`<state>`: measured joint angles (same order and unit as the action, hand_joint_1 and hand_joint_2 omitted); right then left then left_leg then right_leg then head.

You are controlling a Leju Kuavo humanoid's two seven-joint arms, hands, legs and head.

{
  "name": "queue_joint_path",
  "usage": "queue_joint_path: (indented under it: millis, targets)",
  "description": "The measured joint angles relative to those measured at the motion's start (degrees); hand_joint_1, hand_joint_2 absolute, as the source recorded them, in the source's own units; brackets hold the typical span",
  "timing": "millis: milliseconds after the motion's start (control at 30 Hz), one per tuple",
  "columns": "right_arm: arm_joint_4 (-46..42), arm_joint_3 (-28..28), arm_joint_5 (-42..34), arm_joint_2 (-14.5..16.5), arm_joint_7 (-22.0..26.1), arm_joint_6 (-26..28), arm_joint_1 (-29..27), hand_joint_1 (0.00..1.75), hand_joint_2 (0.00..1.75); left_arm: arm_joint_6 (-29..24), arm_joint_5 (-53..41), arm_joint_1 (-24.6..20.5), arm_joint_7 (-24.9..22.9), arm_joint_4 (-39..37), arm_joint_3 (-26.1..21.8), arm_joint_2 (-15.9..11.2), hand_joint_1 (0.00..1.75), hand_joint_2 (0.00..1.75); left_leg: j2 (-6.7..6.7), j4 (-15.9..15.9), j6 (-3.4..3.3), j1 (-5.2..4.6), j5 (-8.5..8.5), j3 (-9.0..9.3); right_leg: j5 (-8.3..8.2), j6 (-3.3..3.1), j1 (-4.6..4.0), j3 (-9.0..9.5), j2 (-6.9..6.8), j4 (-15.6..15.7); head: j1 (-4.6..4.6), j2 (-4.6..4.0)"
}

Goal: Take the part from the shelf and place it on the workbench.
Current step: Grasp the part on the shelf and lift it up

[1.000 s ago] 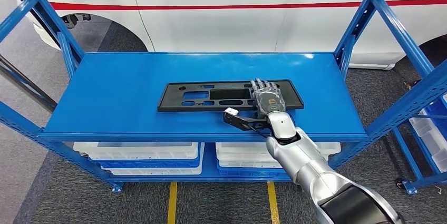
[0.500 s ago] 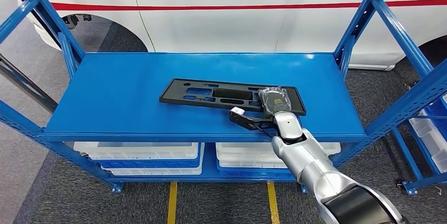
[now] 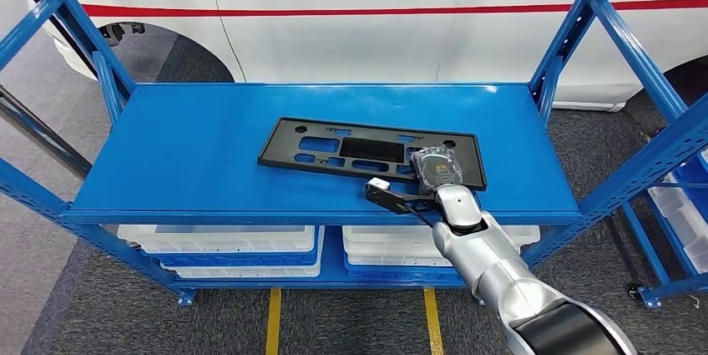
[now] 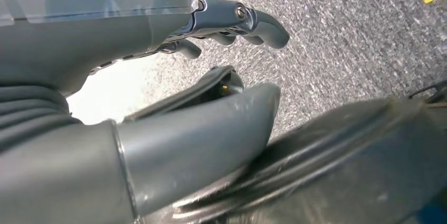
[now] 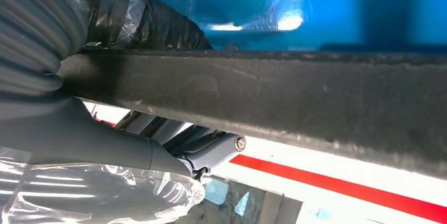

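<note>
My right hand [image 3: 436,169] has its fingers [image 5: 211,150] closed around the near right end of the black part [image 3: 367,150], which is held above the blue shelf [image 3: 192,146] — a long, flat, stiff plate, likely light but prone to swing from one end. My left hand [image 4: 158,76] hangs with fingers loosely apart — holding nothing

Black part [image 3: 359,149] held above blue shelf [image 3: 192,150]

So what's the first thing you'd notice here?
A long black part with cut-out holes is held above the bright blue shelf, and the robot's silver right hand grips its right end. Behind the shelf stands a white car with a red stripe.
</note>
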<state>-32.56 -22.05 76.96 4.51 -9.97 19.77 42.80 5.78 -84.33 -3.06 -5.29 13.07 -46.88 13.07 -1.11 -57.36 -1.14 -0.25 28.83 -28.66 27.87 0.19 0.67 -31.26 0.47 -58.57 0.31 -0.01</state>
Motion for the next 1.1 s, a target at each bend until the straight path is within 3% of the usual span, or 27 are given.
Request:
queue_joint_path:
  millis: [233, 367, 500, 567, 600, 667, 700, 733, 767, 800, 867, 933, 1033, 1100]
  targets:
    - [-2.1, 0.93, 0.14, 0.02, 0.89, 0.42, -1.63, 1.75, 1.75, -0.8, 0.22, 0.0, -0.34, 0.0, 0.0, -0.1, 0.0, 1.75, 0.0, 0.0, 0.0, -0.03, 0.0, -0.02, 0.0, 0.0, 0.01, -0.01, 0.0, 0.0, 0.0, -0.02]
    - [-5.03, 1.39, 0.2, 0.0, 2.71, 4.01, -2.91, 1.75, 1.75, -0.93, 0.13, 0.02, -0.43, 0.0, 0.0, -0.12, 0.0, 1.75, 0.0, -0.14, -0.08, -0.14, 0.03, -0.13, -0.05, 0.11, 0.15, -0.06, 0.0, 0.07, -0.01, -0.01]
    - [-12.71, 1.53, 1.09, -0.01, 5.39, 7.46, -5.09, 1.75, 1.75, -1.36, -0.31, 0.08, -0.59, 0.0, 0.0, -0.15, 0.0, 1.75, 0.0, -0.16, -0.9, -0.35, -0.43, -0.53, -0.53, 0.87, 0.44, -0.24, 0.03, 0.32, -0.02, -0.01]
    - [-17.91, 1.44, 3.14, -0.29, 6.27, 8.04, -5.9, 1.75, 1.75, -1.58, -0.34, 0.11, -0.7, -0.01, 0.0, -0.09, 0.0, 1.75, 0.27, 0.98, -1.45, 0.0, -1.36, -0.32, 0.34, 1.2, 0.38, -0.7, -0.04, -0.42, 0.0, 0.0]
    - [-20.3, 1.36, 3.9, -0.47, 6.61, 8.09, -6.1, 1.75, 1.75, -1.66, -0.35, 0.12, -0.73, -0.01, 0.0, -0.06, 0.0, 1.75, 0.42, 1.56, -1.75, 0.21, -1.78, -0.25, 1.68, 1.3, 0.33, -1.54, -0.08, -2.16, 0.0, -0.01]
    - [-24.21, 1.14, 4.07, -0.86, 7.4, 7.99, -6.57, 1.75, 1.75, -1.73, -0.34, 0.12, -0.76, -0.01, 0.0, -0.04, 0.0, 1.75, 0.56, 1.81, -2.04, 0.36, -2.09, -0.45, 5.28, 1.57, 0.48, -4.64, -0.19, -8.84, 0.01, 0.0]
    - [-25.78, 1.05, 3.87, -1.03, 7.84, 7.92, -6.96, 1.75, 1.75, -1.74, -0.34, 0.14, -0.77, -0.01, 0.0, -0.04, 0.0, 1.75, 0.55, 1.67, -2.07, 0.4, -2.11, -0.65, 6.49, 1.8, 0.64, -6.32, -0.19, -12.42, 0.0, -0.01]
    - [-27.2, 0.92, 3.7, -1.19, 8.23, 7.86, -7.42, 1.75, 1.75, -1.74, -0.34, 0.15, -0.78, -0.01, 0.0, -0.03, 0.0, 1.75, 0.52, 1.44, -2.02, 0.47, -2.07, -0.82, 6.65, 2.04, 0.86, -7.42, -0.2, -14.67, 0.0, 0.0]
    - [-28.46, 0.8, 3.59, -1.36, 8.53, 7.82, -7.83, 1.75, 1.75, -1.74, -0.34, 0.17, -0.81, -0.01, 0.0, -0.03, 0.0, 1.75, 0.46, 1.09, -1.88, 0.6, -1.97, -1.01, 5.58, 2.3, 1.1, -7.59, -0.23, -14.81, 0.0, 0.0]
    - [-29.64, 0.65, 3.55, -1.54, 8.74, 7.8, -8.15, 1.75, 1.75, -1.74, -0.34, 0.18, -0.84, -0.01, 0.0, -0.04, 0.0, 1.75, 0.39, 0.6, -1.61, 0.78, -1.76, -1.21, 3.54, 2.57, 1.37, -6.76, -0.29, -12.75, 0.01, -0.01]
    - [-31.53, 0.33, 3.54, -1.83, 9.01, 7.8, -8.48, 1.75, 1.75, -1.74, -0.34, 0.16, -0.94, 0.0, 0.0, -0.11, 0.0, 1.75, 0.29, -0.62, -0.69, 1.03, -1.08, -1.91, 0.1, 3.01, 1.66, -3.89, -0.38, -6.23, 0.06, -0.02]
    - [-32.9, 0.02, 3.54, -1.97, 9.14, 7.84, -8.71, 1.75, 1.75, -1.74, -0.34, 0.12, -1.04, 0.0, -0.01, -0.19, 0.0, 1.75, 0.22, -1.76, 0.15, 0.92, -0.66, -2.76, -0.49, 2.56, 1.52, -2.74, -0.21, -3.1, 0.11, -0.01]
    - [-34.17, -0.32, 3.58, -2.12, 9.19, 7.87, -9.24, 1.75, 1.75, -1.75, -0.35, 0.19, -1.2, 0.0, -0.02, -0.25, 0.0, 1.75, 0.12, -2.58, 1.02, 0.88, -0.66, -3.74, -0.36, 0.89, 1.35, -3.59, -0.18, -2.96, 0.16, -0.01]
    - [-34.56, -0.49, 3.62, -2.16, 9.18, 7.86, -9.37, 1.75, 1.75, -1.75, -0.37, 0.22, -1.31, 0.0, -0.02, -0.29, 0.0, 1.75, 0.22, -4.77, 1.46, 1.0, 1.46, -4.9, -0.97, -0.21, 1.35, -4.22, -0.43, -2.78, 0.16, -0.02]
